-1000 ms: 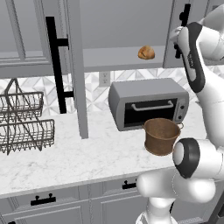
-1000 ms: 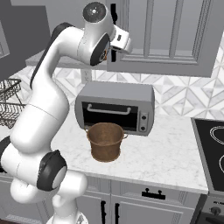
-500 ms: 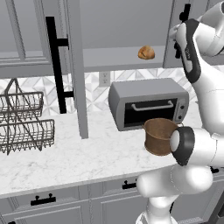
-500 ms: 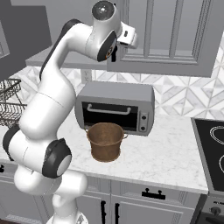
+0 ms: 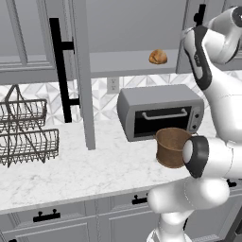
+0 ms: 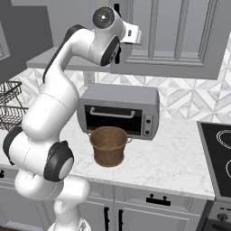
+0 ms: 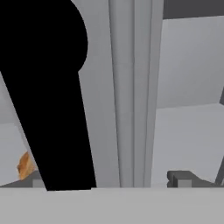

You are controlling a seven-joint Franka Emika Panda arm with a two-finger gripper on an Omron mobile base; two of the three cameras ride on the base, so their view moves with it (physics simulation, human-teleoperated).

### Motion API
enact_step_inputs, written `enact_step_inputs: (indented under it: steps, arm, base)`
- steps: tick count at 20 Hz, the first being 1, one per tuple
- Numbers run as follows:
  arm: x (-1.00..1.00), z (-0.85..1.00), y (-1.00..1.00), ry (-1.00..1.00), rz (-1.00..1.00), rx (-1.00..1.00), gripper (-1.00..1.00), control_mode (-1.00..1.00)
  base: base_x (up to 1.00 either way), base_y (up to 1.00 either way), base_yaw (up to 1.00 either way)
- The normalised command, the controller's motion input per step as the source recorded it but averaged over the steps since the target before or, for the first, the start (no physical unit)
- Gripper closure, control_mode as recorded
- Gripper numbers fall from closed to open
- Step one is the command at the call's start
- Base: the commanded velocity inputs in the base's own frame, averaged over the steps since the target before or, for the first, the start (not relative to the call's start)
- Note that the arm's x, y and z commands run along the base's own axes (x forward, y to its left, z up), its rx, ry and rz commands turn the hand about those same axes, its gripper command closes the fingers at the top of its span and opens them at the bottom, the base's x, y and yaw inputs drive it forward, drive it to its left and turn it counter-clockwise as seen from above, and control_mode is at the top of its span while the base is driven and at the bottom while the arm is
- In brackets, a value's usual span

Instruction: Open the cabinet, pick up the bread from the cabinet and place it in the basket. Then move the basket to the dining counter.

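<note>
Cabinet (image 5: 80, 75) door swung open in the upper left of the left base view, long black handle (image 5: 59, 71) facing out. Bread (image 5: 158, 57) sitting on the grey shelf (image 5: 123, 64), upper middle of that frame; also peeking in as a golden sliver at the lower left edge of the hand view (image 7: 25, 166), half hidden behind the black handle (image 7: 48, 92) right up against the camera. Gripper (image 7: 109, 181) spread wide, the black door handle between the fingers (image 7: 181, 178), up close to the right-hand door edge (image 7: 131, 87). Basket (image 6: 108, 145) on the white worktop (image 6: 171, 162) just in front of the toaster oven (image 6: 119, 110), centre of the right base view. Wire rack (image 5: 23, 132) off at the left edge of the left base view.
</note>
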Motion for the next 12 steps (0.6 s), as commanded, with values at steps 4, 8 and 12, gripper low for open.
enact_step_inputs:
  steps: [4,8,12]
  arm:
    - [0.31,-0.05,0.04,-0.01,0.01,0.00,-1.00,-1.00]
    - [0.31,-0.07,0.06,0.00,0.02,0.00,-1.00,-1.00]
    - [0.30,-0.06,0.08,0.00,0.02,0.00,1.00,-1.00]
  base:
    - [0.00,0.00,0.00]
    - [0.00,0.00,0.00]
    - [0.00,0.00,0.00]
